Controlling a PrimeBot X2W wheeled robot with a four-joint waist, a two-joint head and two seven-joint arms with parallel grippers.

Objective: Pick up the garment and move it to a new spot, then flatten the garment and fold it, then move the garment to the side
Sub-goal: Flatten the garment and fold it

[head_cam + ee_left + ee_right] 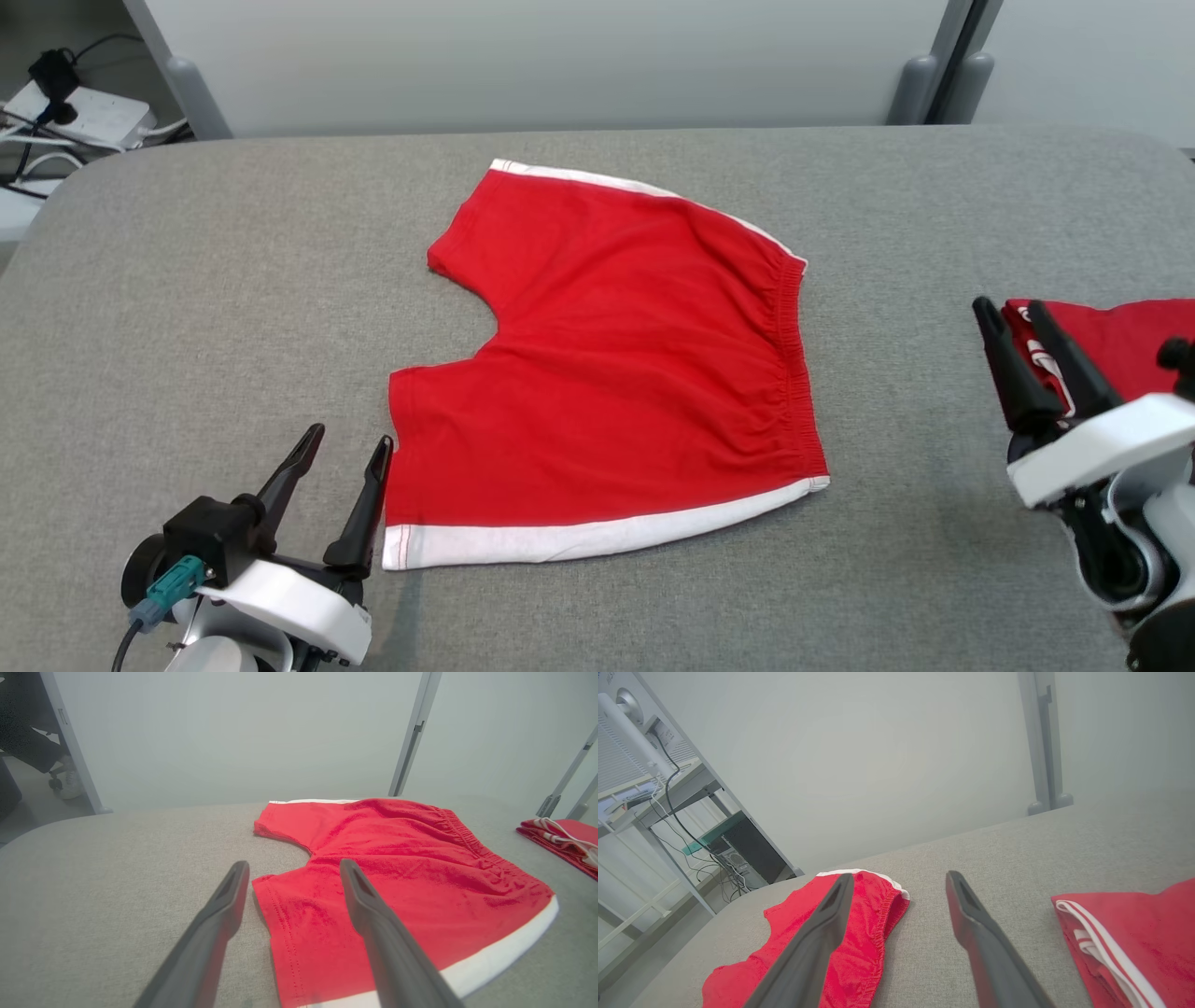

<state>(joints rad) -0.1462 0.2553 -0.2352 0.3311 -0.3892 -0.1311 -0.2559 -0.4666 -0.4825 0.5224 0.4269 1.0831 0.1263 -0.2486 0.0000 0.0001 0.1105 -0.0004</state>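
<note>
Red shorts with white side stripes [616, 373] lie spread flat on the grey table [233, 280], waistband toward the right, leg openings toward the left. My left gripper [349, 446] stands open just left of the near leg hem, holding nothing; in the left wrist view its fingers [224, 910] straddle that hem corner of the shorts [397, 877]. My right gripper [1008, 313] is open at the right, apart from the shorts, whose waistband [887, 914] shows in the right wrist view.
A folded red garment with white stripes [1111, 345] lies at the table's right edge, right beside my right gripper, also visible as a red pile [1129, 938]. Power strip and cables [84, 112] sit off the table's far left. A pale wall stands behind.
</note>
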